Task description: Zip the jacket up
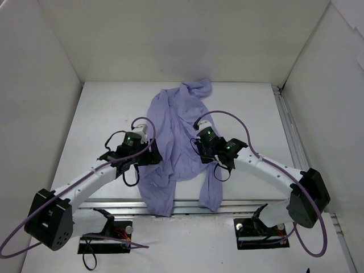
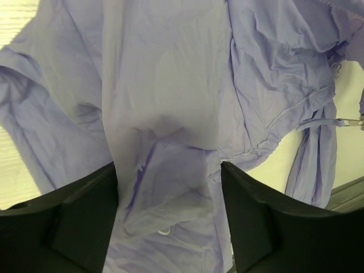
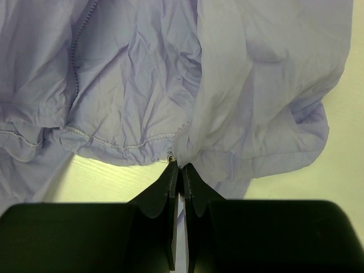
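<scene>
The lavender jacket [image 1: 176, 128] lies crumpled down the middle of the white table, its lower part draped over the near edge. My left gripper [image 1: 154, 157] rests at its left side. In the left wrist view that gripper [image 2: 168, 170] is open, its fingers wide apart, with loose jacket [image 2: 170, 85] cloth lying between them. My right gripper [image 1: 200, 151] is at the jacket's right side. In the right wrist view it [image 3: 177, 166] is shut, its tips pinching the jacket [image 3: 142, 74] hem beside a small metal zipper end [image 3: 170, 158]. A line of zipper teeth [image 3: 77, 51] runs up at the left.
White walls enclose the table on three sides. A metal rail [image 1: 287, 131] runs along the right side and another [image 1: 239, 202] along the near edge. A thin metal-tipped piece [image 2: 348, 121] sticks out from the jacket at the right of the left wrist view.
</scene>
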